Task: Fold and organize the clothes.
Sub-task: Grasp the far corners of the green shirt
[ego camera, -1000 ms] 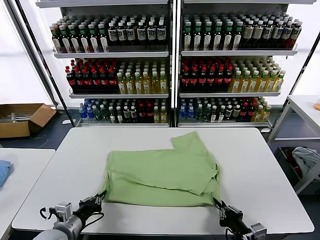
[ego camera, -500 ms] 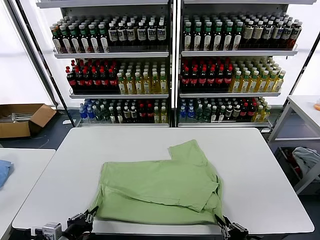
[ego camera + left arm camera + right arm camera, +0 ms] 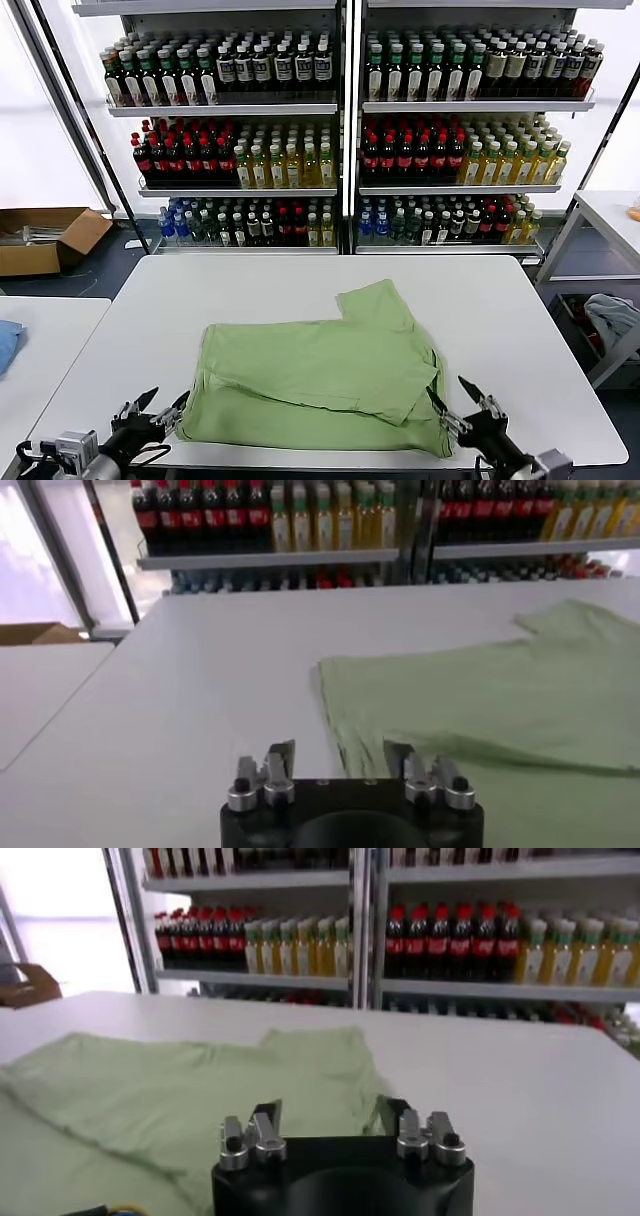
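Soft green shirt, partly folded, both tools released at its near corners

The shirt (image 3: 325,375) lies limp on the surface (image 3: 520,330); left tool (image 3: 150,413) and right tool (image 3: 468,408) sit spread, empty. Light, floppy cloth: likely best pinched at hem corners.

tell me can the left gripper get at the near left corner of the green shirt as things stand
Probably yes. The left gripper sits open at the table's near edge, right beside the near left corner of the light green shirt, and nothing lies between them.
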You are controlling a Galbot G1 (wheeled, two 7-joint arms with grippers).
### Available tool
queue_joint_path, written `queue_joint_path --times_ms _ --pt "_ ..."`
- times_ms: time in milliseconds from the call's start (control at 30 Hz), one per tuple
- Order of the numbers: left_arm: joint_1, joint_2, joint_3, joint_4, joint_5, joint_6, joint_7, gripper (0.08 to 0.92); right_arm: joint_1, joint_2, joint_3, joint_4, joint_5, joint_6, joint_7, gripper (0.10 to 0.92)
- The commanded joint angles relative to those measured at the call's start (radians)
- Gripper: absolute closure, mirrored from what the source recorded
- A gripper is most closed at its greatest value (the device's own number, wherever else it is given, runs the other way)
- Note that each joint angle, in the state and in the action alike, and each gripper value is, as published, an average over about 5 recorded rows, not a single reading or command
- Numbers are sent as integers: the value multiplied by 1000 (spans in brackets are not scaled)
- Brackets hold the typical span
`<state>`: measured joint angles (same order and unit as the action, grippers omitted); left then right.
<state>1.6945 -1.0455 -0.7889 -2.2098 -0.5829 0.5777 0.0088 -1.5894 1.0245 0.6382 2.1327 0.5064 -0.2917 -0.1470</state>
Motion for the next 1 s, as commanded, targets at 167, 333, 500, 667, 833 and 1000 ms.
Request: queue_joint_path --times_ms 167,333,500,667,833,1000 --pt "-452 180 216 332 -120 -1 51 187 672 -87 -280 -429 113 -177 -60 203" --pt "-558 164 302 431 -112 -1 50 177 818 -52 -388 -593 105 -191 -70 203" --pt "-627 145 356 496 -106 0 48 177 894 -8 -451 -706 85 -194 -80 203" --pt "-685 132 398 557 -104 0 45 177 950 22 -496 -779 68 -196 -85 203" --pt "-718 107 431 597 -91 -1 45 177 1010 45 -540 -846 66 -191 -89 203" --pt "-719 89 451 613 -80 -1 47 177 1044 71 -563 -890 57 -194 -88 203"
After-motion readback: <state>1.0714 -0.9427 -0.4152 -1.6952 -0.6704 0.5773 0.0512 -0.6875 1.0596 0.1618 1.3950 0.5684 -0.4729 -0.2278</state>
